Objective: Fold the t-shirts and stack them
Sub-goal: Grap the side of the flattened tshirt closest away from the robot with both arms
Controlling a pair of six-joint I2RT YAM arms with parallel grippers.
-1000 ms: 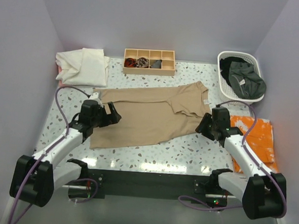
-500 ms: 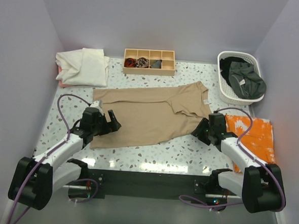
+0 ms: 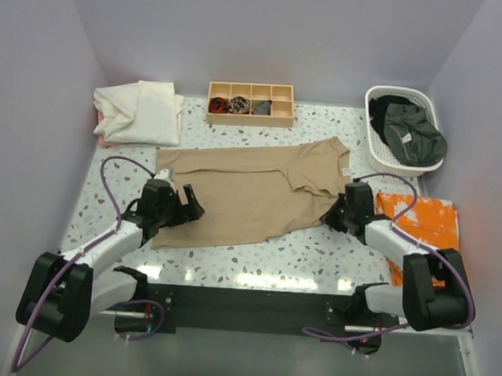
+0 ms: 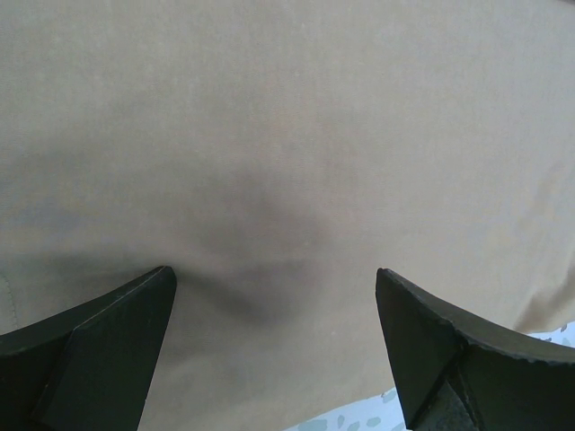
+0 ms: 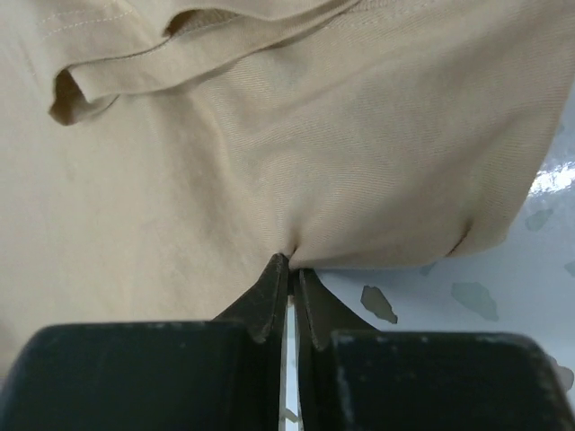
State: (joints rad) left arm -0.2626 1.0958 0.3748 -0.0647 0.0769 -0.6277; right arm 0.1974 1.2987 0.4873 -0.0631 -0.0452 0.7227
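Fabric of the tan t-shirt (image 3: pixel 251 192) lay spread across the middle of the bench (image 3: pixel 315 252), running from left to right, with one layer turned over on itself toward the far right end. At its near right edge the right fingers (image 5: pixel 265 301) were pressed together on a small pucker of the tan cloth, pinching it just where the shirt met the speckled bench top. Over the shirt's near left part the left fingers (image 4: pixel 108 341) stood wide apart, with smooth tan cloth filling the gap between them and nothing gripped; whether their tips touched the cloth could not be told.

A cream-white t-shirt (image 3: pixel 141 111) sat folded in the far left corner, well apart from the tan one. A dark t-shirt (image 3: pixel 412 134) lay bunched in a white basket (image 3: pixel 375 144) at the far right. Between those two, at the far edge, stood a wooden tray (image 3: pixel 250 103) with small dark items in its compartments. An orange cloth (image 3: pixel 427 229) lay at the right edge, just beside the right arm.
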